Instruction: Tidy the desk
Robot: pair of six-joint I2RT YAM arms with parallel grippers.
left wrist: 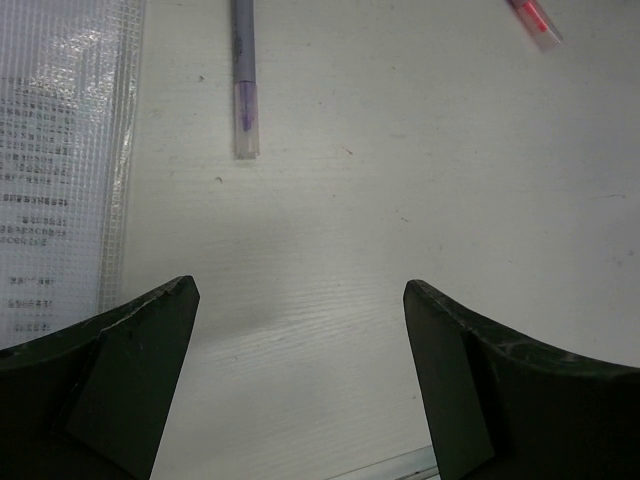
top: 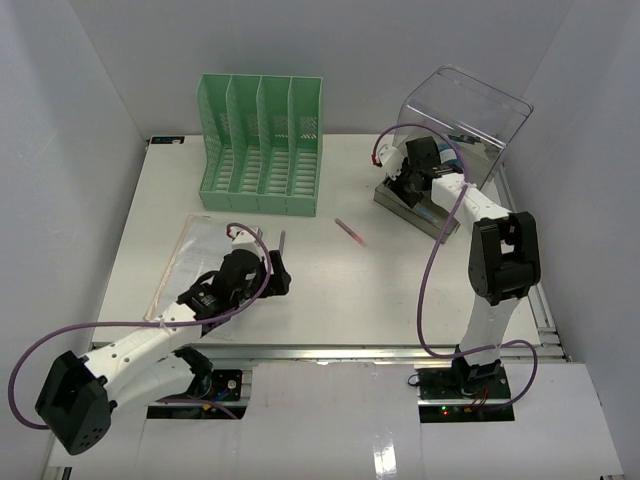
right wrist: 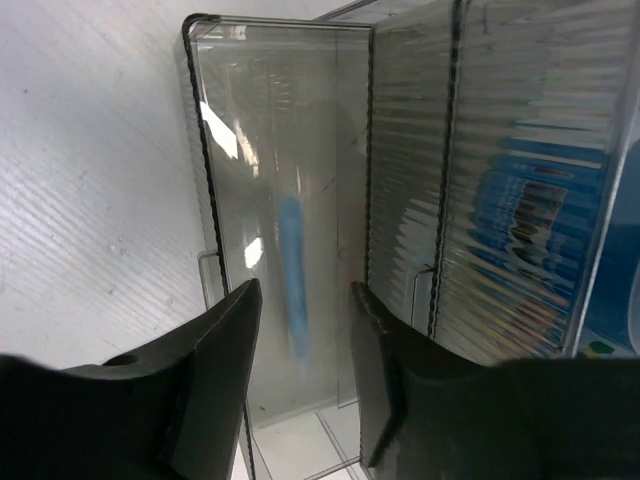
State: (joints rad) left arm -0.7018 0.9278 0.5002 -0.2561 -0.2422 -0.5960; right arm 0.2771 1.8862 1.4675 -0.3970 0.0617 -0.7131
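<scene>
Left pincer point(left wrist: 300, 290) spread above desk point(left wrist: 420, 200), pen point(left wrist: 245, 90) ahead, right pincer point(right wrist: 305, 290) parted over clear tray point(right wrist: 300, 120) edge

A clear organizer point(right wrist: 300, 100) with dark-edged walls fills the middle and right of the view, standing on the white desk point(right wrist: 90, 150), which shows bare to the organizer's left. The right gripper point(right wrist: 305, 295) sits at the organizer's near end, its two dark fingers parted with a gap between them, gripping nothing. In the organizer's smooth left compartment a slim blue stick point(right wrist: 292, 270) runs lengthwise – possibly a pen, too blurred to be sure – in line with the gap. The organizer's right part is ribbed point(right wrist: 410, 150), and smeared blue shapes point(right wrist: 530, 200) show through it
</scene>
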